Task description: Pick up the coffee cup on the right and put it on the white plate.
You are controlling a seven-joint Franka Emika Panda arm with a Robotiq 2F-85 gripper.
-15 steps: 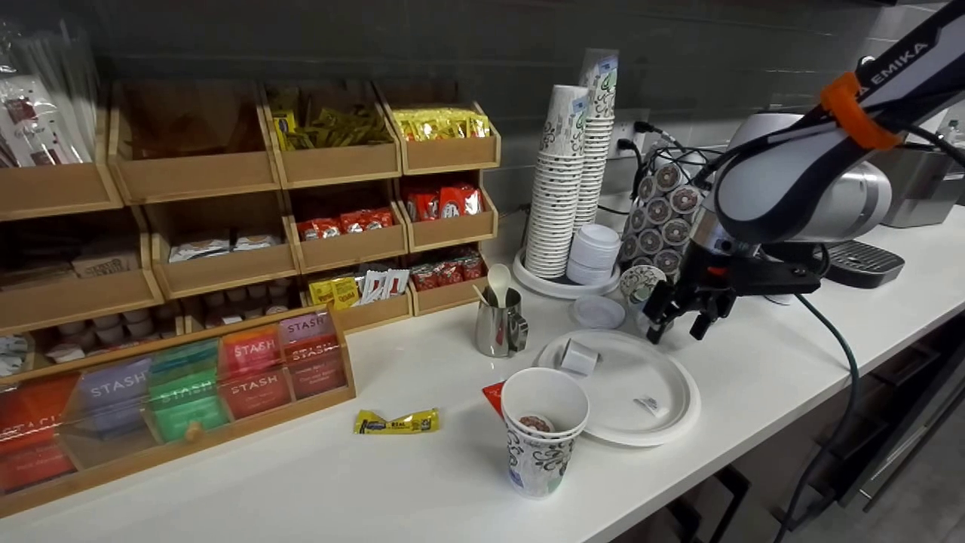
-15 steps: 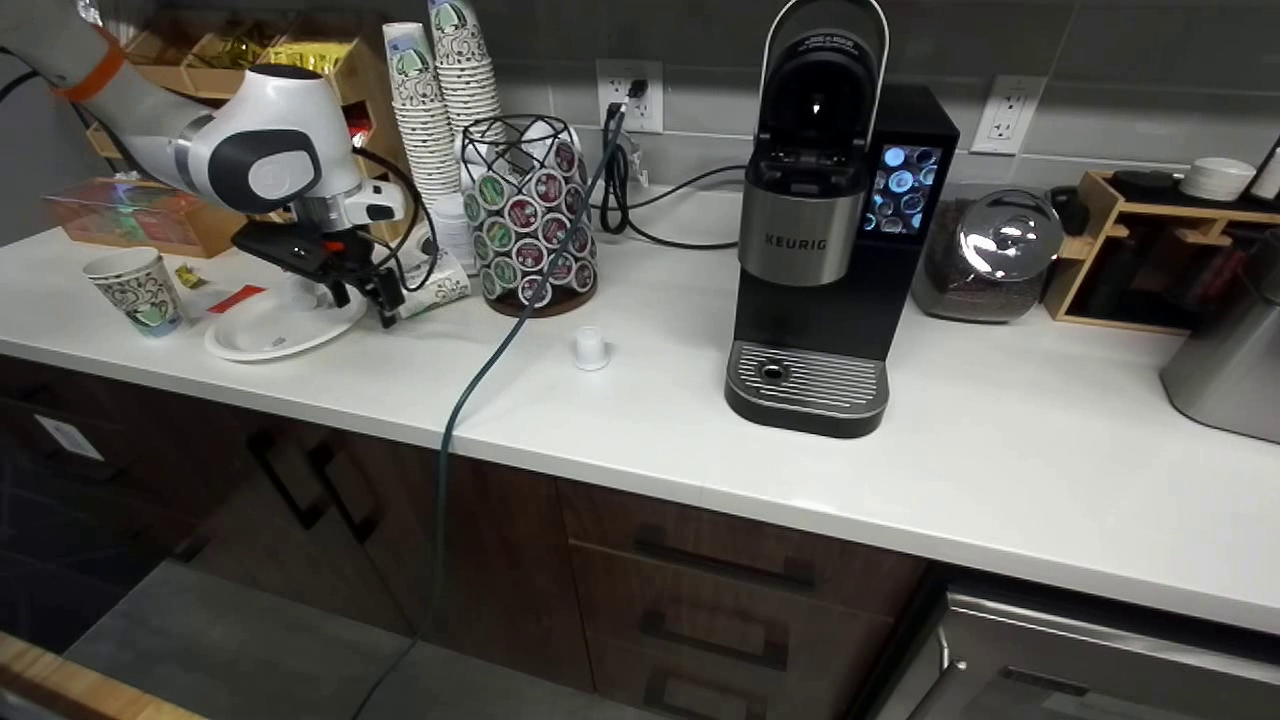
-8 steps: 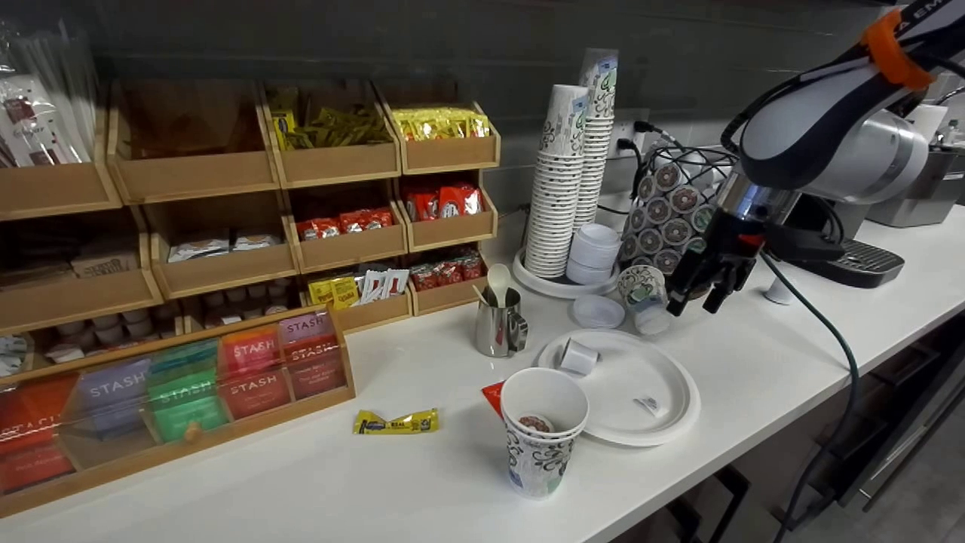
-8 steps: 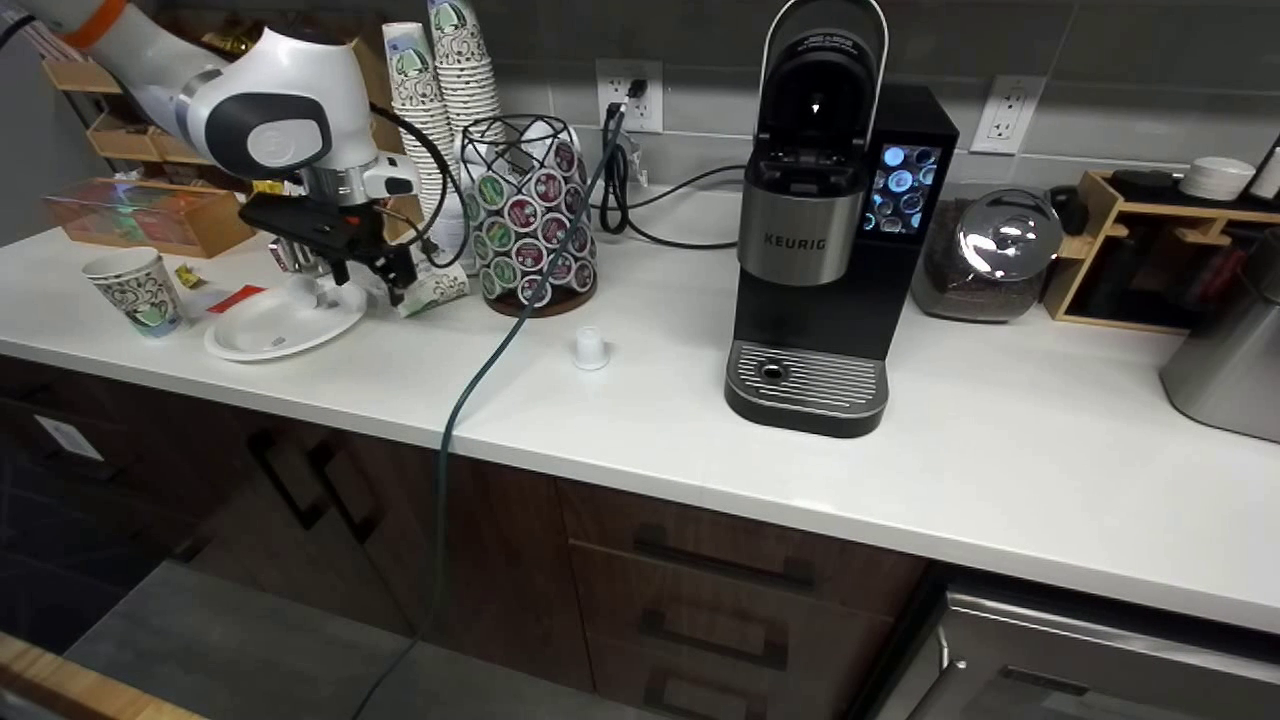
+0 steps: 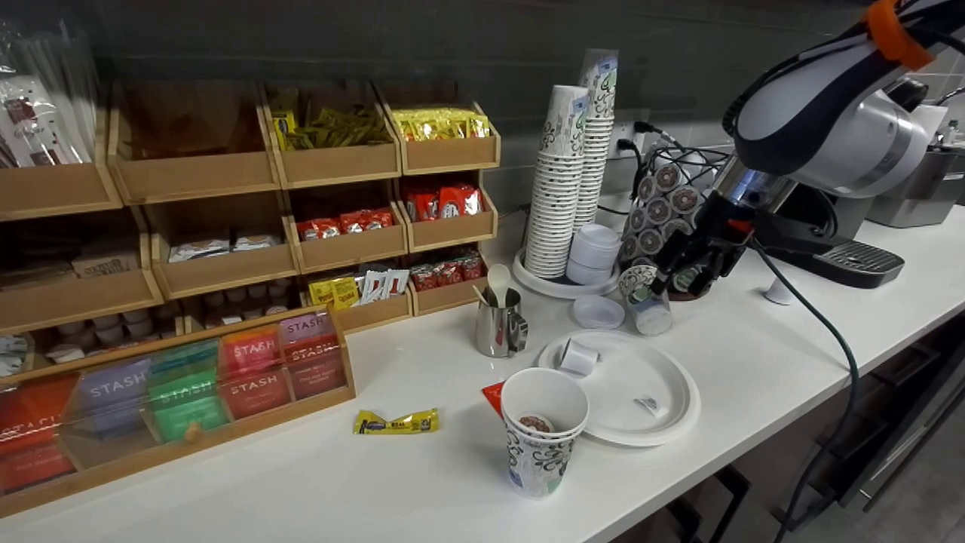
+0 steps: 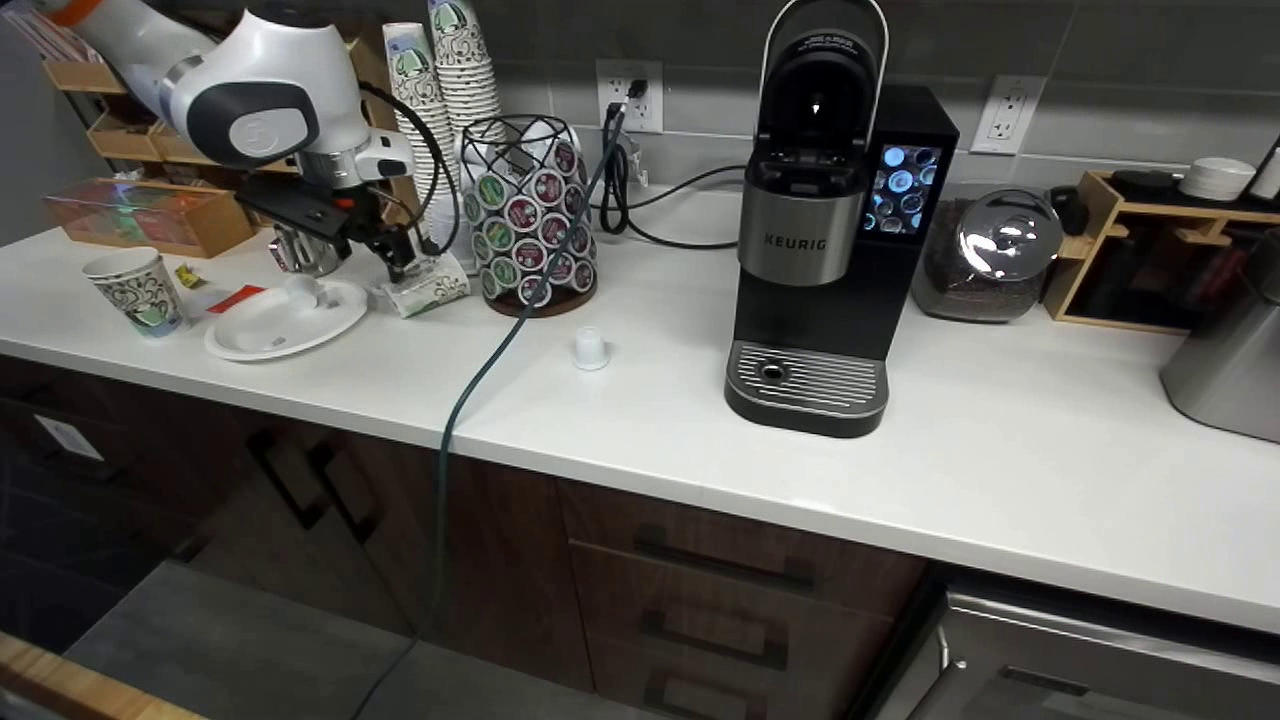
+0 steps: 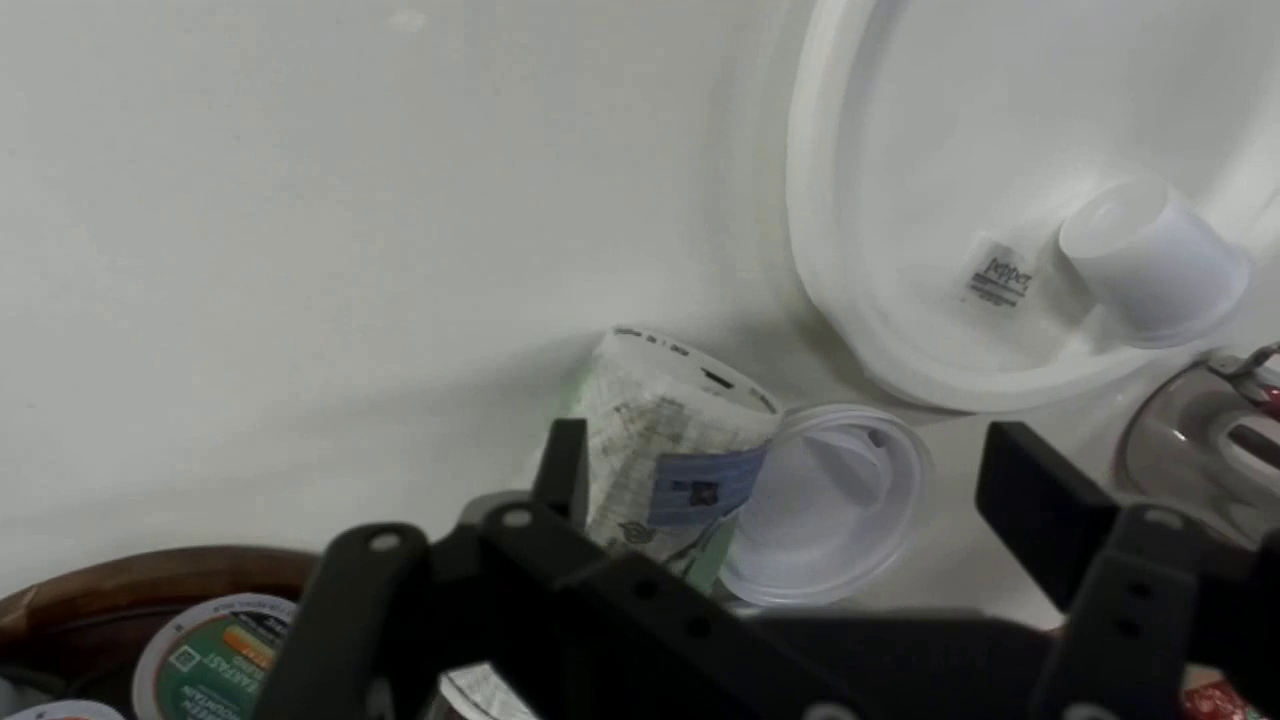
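Note:
The coffee cup (image 5: 650, 315) is whitish with dark and greenish markings. It lies on its side behind the white plate (image 5: 626, 377), its bottom towards the plate. It also shows in an exterior view (image 6: 436, 290) and the wrist view (image 7: 640, 440). My gripper (image 5: 678, 286) is open, tilted, just above the cup in both exterior views. In the wrist view my gripper (image 7: 790, 480) has the cup between its spread fingers, close to the left finger (image 7: 565, 470); I cannot tell if they touch. The plate bears a small white pod cup (image 7: 1155, 260) and a pepper packet (image 7: 1000, 272).
A white lid (image 5: 598, 311) lies beside the cup. The pod rack (image 6: 530, 220) and tall cup stacks (image 5: 558, 211) stand close behind. A metal pitcher (image 5: 499, 328) and printed paper cups (image 5: 544, 452) stand near the plate. A white pod (image 6: 590, 348) sits on the counter before the rack.
My gripper has moved up and a little sideways, tilted, and stayed near the lying cup. It stays open. The cup, plate and other things have not visibly moved.

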